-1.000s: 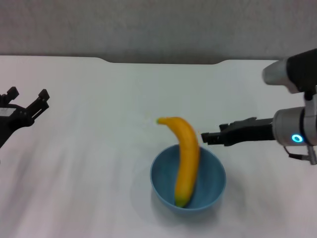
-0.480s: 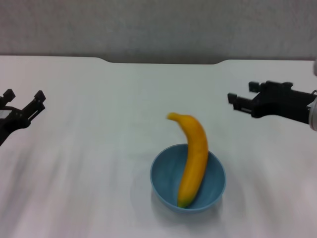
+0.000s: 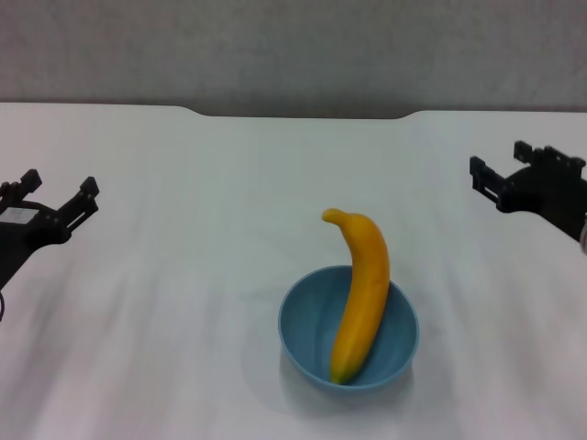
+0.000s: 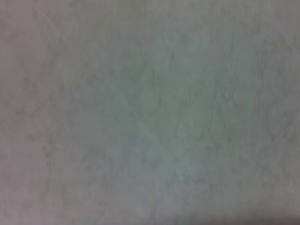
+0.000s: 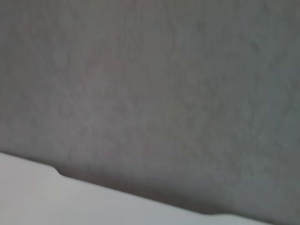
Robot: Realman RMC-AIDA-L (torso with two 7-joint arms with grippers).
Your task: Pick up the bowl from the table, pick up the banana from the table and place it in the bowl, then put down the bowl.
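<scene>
We see a plain white surface (image 3: 183, 275) with a shallow notch cut into its far edge at the middle. One item rests directly on it: the light-blue bowl (image 3: 307, 335), near the front edge and slightly right of centre. In the right wrist view the surface shows as a white strip.

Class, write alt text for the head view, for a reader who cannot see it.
A yellow banana rests in a light-blue bowl on a white table, its far end sticking out over the rim. The left gripper and right gripper hover open at opposite sides, both empty.
</scene>
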